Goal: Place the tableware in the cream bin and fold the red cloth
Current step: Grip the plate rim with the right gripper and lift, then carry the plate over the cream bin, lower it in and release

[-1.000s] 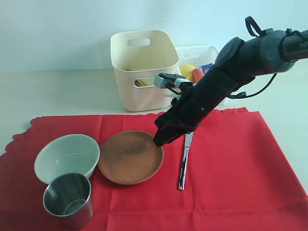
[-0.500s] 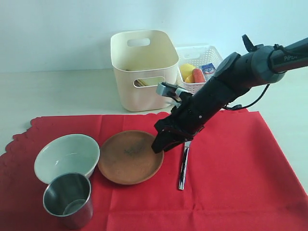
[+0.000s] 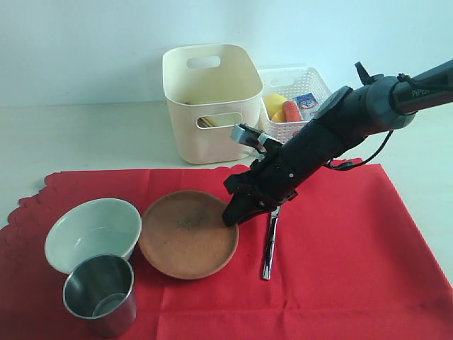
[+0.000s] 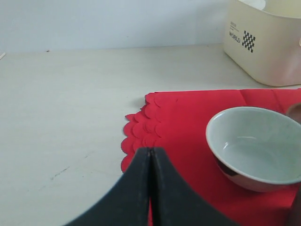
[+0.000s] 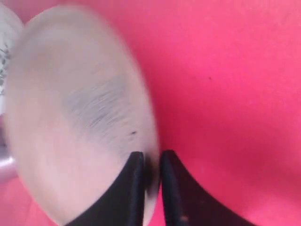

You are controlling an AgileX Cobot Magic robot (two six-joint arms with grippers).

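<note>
A round brown plate (image 3: 185, 234) lies on the red cloth (image 3: 340, 241). My right gripper (image 3: 232, 214) is at the plate's right rim, and in the right wrist view the gripper (image 5: 151, 157) is shut on the rim of the blurred plate (image 5: 70, 117). A pale bowl (image 3: 90, 232) and a steel cup (image 3: 99, 292) stand to the plate's left, and a silver knife (image 3: 270, 244) lies to its right. The cream bin (image 3: 212, 99) stands behind the cloth. My left gripper (image 4: 150, 151) is shut and empty over the cloth's scalloped edge (image 4: 141, 132), near the bowl (image 4: 254, 146). Chopsticks and spoon are not visible.
A white lattice basket (image 3: 294, 85) with food items stands right of the cream bin. Something brown shows through the bin's front handle cut-out (image 3: 205, 122). Bare pale table (image 3: 85, 142) lies left of and behind the cloth. The left arm is outside the exterior view.
The right arm has dropped lower and its gripper has settled on the plate's rim. The plate has slid slightly left, and the bowl has shifted left with it.
</note>
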